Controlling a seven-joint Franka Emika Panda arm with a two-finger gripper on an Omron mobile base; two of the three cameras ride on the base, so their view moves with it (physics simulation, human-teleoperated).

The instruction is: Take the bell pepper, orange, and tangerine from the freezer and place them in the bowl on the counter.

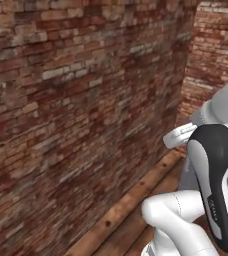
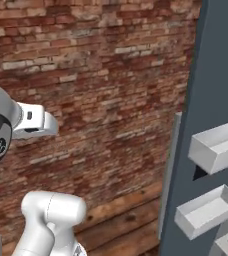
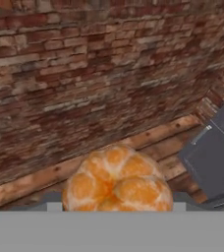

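The hand view looked along the gripper [image 3: 115,209] at a round, lumpy orange fruit [image 3: 117,179] sitting right between the finger positions at the bottom of the picture, filling the gap there; the gripper pinched it from both sides, though the fingertips themselves were mostly hidden behind the fruit. Whether this fruit was the orange or the tangerine could not be told. Beyond the fruit ran a brick wall [image 3: 99,64] with a wooden skirting board along its foot and a plank floor [image 3: 178,147] below. At the far right of that view lay a dark blue-grey panel, seemingly part of the counter cabinet. In the right base view the freezer [image 2: 213,60] stood at the right, its dark side facing the camera, with two translucent white bins [image 2: 206,212] jutting out one above the other. The arm [image 2: 16,125] rose at the left there, against the brick wall. In the left base view the arm [image 1: 211,170] filled the lower right, near the wall.
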